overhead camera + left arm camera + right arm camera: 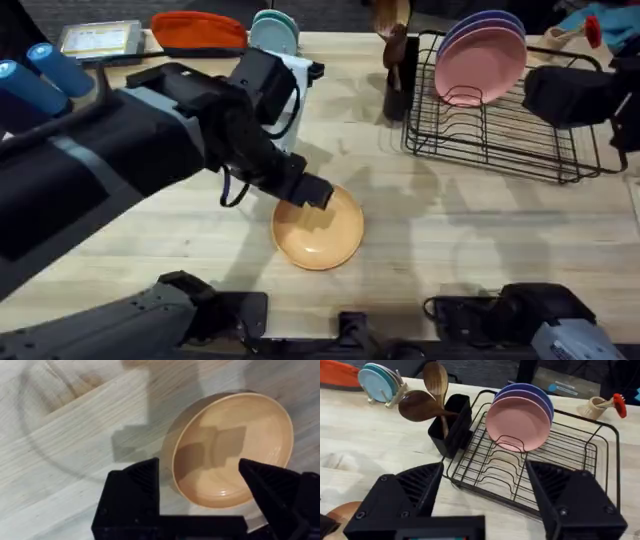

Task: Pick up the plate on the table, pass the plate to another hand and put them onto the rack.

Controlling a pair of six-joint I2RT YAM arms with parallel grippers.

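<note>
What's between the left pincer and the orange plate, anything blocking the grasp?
Nothing visible. The left pincer is open right over the plate, fingers straddling its near rim, with bare table around it.

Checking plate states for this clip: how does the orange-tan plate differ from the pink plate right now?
The orange-tan plate lies flat on the table; the pink plate stands on edge in the rack. The left gripper is open around the orange-tan plate's rim, while nothing reaches for the pink plate. Purple plates stand behind the pink one; the orange-tan plate lies alone. Both are round, shallow and similar in size.
</note>
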